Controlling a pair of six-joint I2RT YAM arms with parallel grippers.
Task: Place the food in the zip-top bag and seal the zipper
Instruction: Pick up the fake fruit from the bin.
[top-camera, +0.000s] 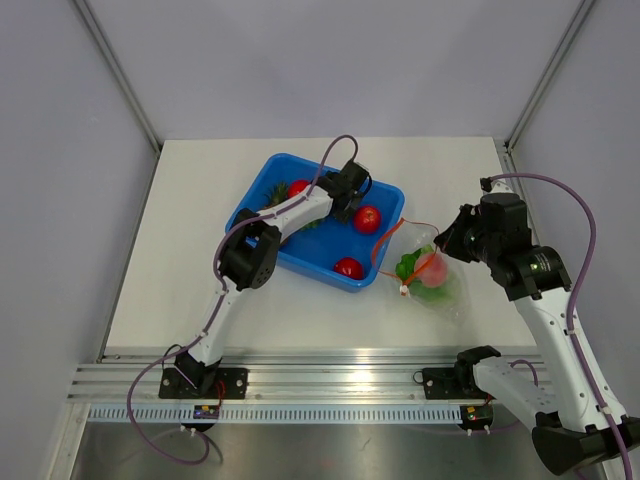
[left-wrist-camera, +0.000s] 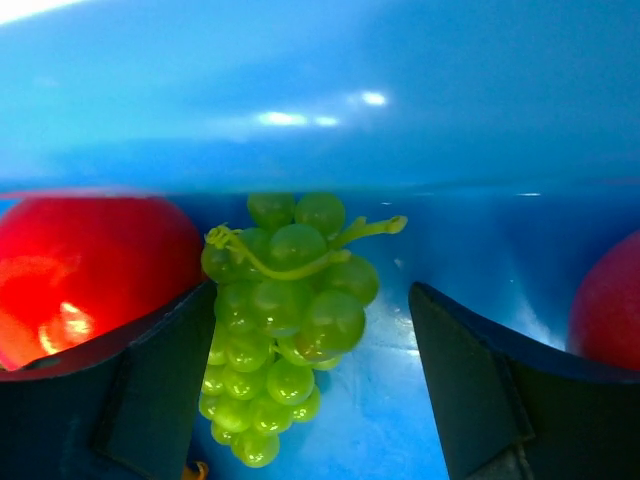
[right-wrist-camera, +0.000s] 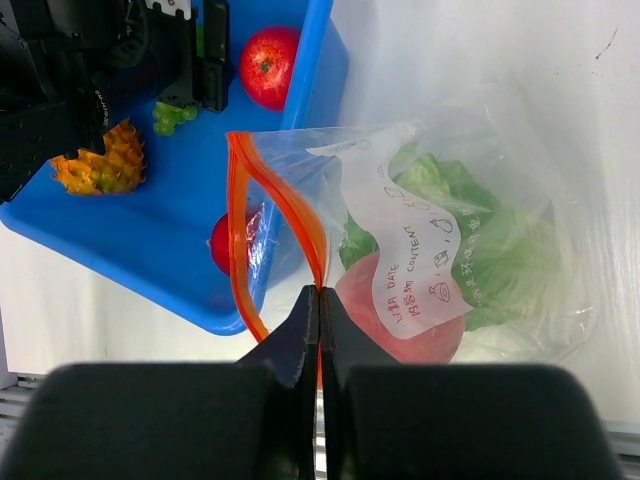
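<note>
Slippage is my chief worry: my right end effector (right-wrist-camera: 319, 300) has its jaws pressed together on the thin zipper (right-wrist-camera: 240, 230) at one edge of the mouth of the zip-top bag (right-wrist-camera: 480, 200), and that hold looks slight. If the strip slides out, I expect the mouth would fold shut just when the next piece needs a way in. The bag rests on the counter (top-camera: 200, 300) just beside the blue tub (top-camera: 300, 260), with the cabbage (right-wrist-camera: 500, 250) and the peach (right-wrist-camera: 400, 310) already inside, and their weight could pull against my pinch. My left end effector (left-wrist-camera: 315, 370) is down in the tub, jaws spread wide to either side of a green grape bunch (left-wrist-camera: 285, 320), touching nothing that I can see. The bunch is knobbly and may roll or squeeze out as I close, and the red fruit (left-wrist-camera: 90, 270) sits right against my left finger (left-wrist-camera: 150, 390), so a careless close could catch it too. The pineapple (right-wrist-camera: 100, 165) lies in the tub as well.
</note>
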